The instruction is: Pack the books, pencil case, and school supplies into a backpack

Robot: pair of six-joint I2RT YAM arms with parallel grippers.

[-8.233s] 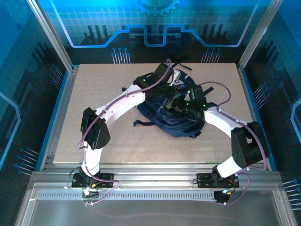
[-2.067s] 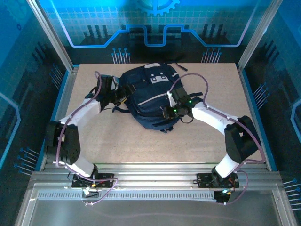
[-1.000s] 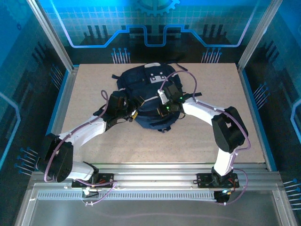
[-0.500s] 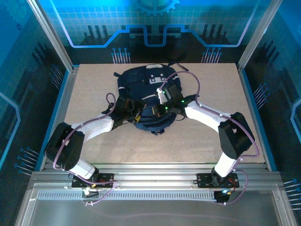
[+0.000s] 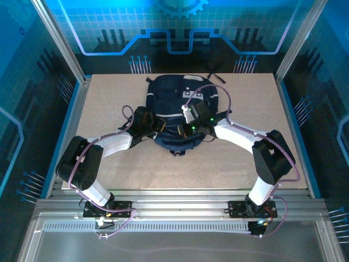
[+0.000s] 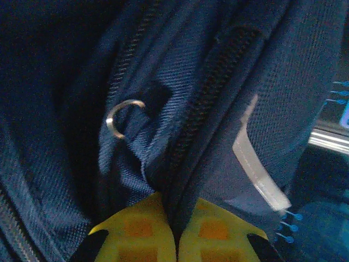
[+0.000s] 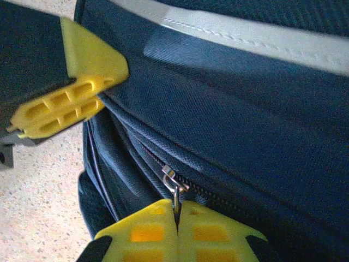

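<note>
Backpack (image 5: pixel 175 101): 1, navy, grey stripes, white patch; upper centre, on counter (image 5: pixel 109 164). Left claw (image 6: pixel 174 218) clamped on its fabric; right claw (image 7: pixel 177 212) clamped on zipper pull (image 7: pixel 173 183). Bare counter left, right, below.

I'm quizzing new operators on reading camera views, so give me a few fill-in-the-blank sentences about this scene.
1. The right end effector is shut on the backpack's zipper pull; the left end effector is ____ on its fabric.
2. Both end effectors have ____ fingers.
3. Near the left end effector's grip hangs a small metal ____.
Missing words: shut; yellow; ring.
</note>
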